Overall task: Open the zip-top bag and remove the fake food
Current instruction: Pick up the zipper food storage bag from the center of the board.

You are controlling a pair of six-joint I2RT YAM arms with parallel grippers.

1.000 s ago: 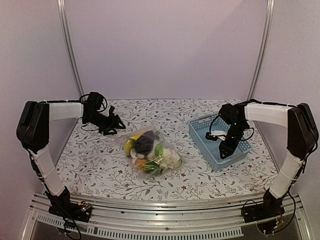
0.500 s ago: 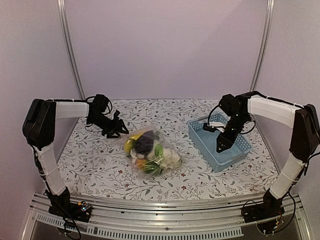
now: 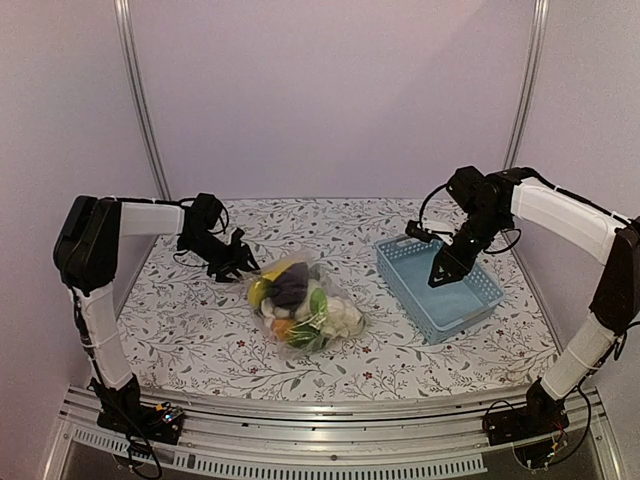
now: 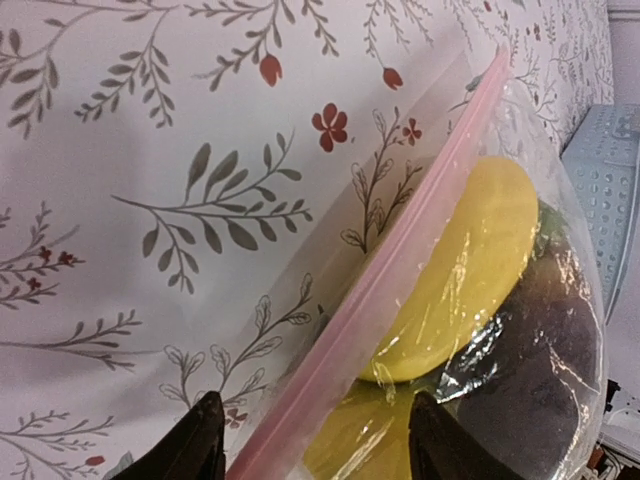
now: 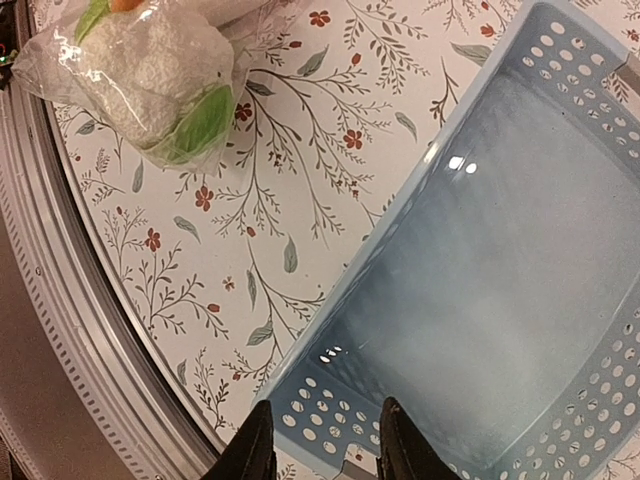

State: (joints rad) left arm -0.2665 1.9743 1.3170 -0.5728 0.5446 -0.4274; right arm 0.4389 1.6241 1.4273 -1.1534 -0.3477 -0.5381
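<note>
1. Table (image 3: 190,330), floral cover. It carries everything below.

2. Light-blue basket (image 3: 403,290), on my right side and well apart from the bag. I see nothing inside it in the right wrist view. I judge it the likely drop point for the pieces.

3. Zip-top bag (image 3: 285,263), lying flat near mid-table, sealed as far as I can tell, with its zip end turned toward my left arm.

4. Fake food (image 3: 305,300), all inside the bag: a yellow piece (image 4: 470,260) lies against the seal, a dark purple piece sits behind it, and the white cauliflower (image 5: 150,70) is at the far end.

5. Right gripper (image 3: 438,280), fingers apart, holding nothing, hanging over the basket. For the opening step I would bring it across to the bag's other lip, because one hand alone will only drag the bag.

6. Left gripper (image 3: 240,265), fingers apart, low over the cloth and straddling the zip edge, not clamped.

7. Pink zip strip (image 4: 385,255), running diagonally between my left fingers. To do this well I should pinch the loose clear lip just outside the strip, not the strip itself and not the yellow piece. A second grip on the opposite lip would then let me peel the two apart slowly. The film is slippery, so it may slide out of a shallow pinch.
</note>
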